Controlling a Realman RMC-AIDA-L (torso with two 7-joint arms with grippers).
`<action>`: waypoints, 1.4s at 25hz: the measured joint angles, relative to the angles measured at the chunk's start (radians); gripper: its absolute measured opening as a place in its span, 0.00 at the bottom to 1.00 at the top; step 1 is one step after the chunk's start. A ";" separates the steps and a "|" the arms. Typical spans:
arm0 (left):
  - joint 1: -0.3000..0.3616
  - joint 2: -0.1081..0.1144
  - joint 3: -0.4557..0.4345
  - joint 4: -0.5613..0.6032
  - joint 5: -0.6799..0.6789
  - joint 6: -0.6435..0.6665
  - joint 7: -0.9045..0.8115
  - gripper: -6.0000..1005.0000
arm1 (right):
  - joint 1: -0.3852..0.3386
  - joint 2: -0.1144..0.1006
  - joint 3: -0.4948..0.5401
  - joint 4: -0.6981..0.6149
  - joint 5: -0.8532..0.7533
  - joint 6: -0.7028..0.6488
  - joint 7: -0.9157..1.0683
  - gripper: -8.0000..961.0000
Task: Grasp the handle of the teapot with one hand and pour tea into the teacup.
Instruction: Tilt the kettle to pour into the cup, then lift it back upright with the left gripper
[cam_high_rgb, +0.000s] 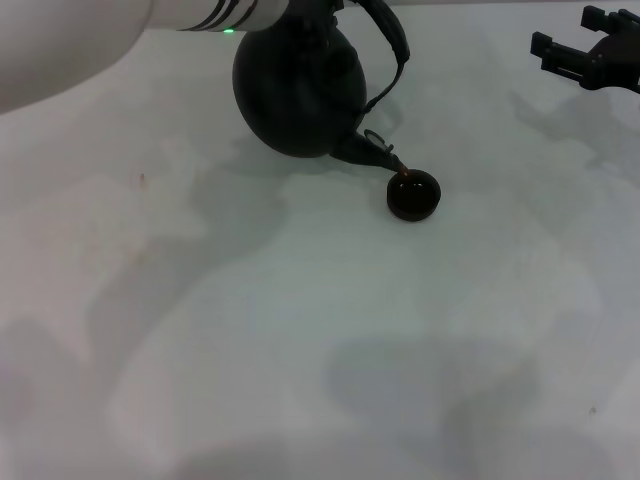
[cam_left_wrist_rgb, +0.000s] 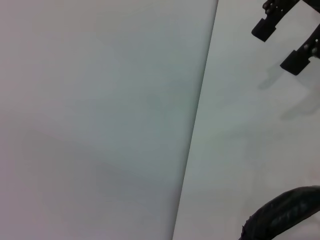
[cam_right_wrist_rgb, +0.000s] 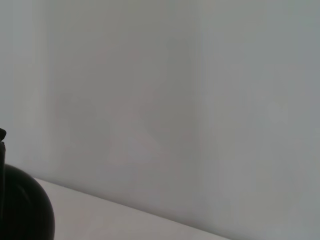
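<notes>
Listing by size, largest first.

Table (cam_high_rgb: 300, 350): pale surface carrying the work.

Left arm (cam_high_rgb: 90, 40): white, reaching across the far left; its gripper is at the teapot's top, the jaws closed on the pot.

Teapot (cam_high_rgb: 298, 95): round, matte black, lifted and tipped spout-down toward the right.

Handle (cam_high_rgb: 392, 45): arched band, swung to the pot's right side.

Right gripper (cam_high_rgb: 590, 52): parked at the far right, well apart, jaws spread, holding nothing.

Teacup (cam_high_rgb: 414, 195): small, dark, just beneath the spout.

Tea (cam_high_rgb: 400, 176): thin reddish stream entering the cup near its rim.

Risk, as judged: further tilt would overfill the cup; stream sits near the rim, so slight drift would spill.
</notes>
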 joint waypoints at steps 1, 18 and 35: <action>-0.002 0.000 0.000 -0.004 0.000 0.000 0.000 0.13 | 0.000 0.000 0.000 0.000 0.000 -0.001 0.000 0.90; -0.007 0.000 0.000 -0.018 0.000 -0.009 0.014 0.13 | 0.011 0.000 0.000 0.002 0.000 -0.019 0.000 0.90; -0.024 0.000 0.000 -0.035 0.000 -0.016 0.016 0.13 | 0.018 -0.002 0.000 0.014 0.000 -0.033 -0.001 0.90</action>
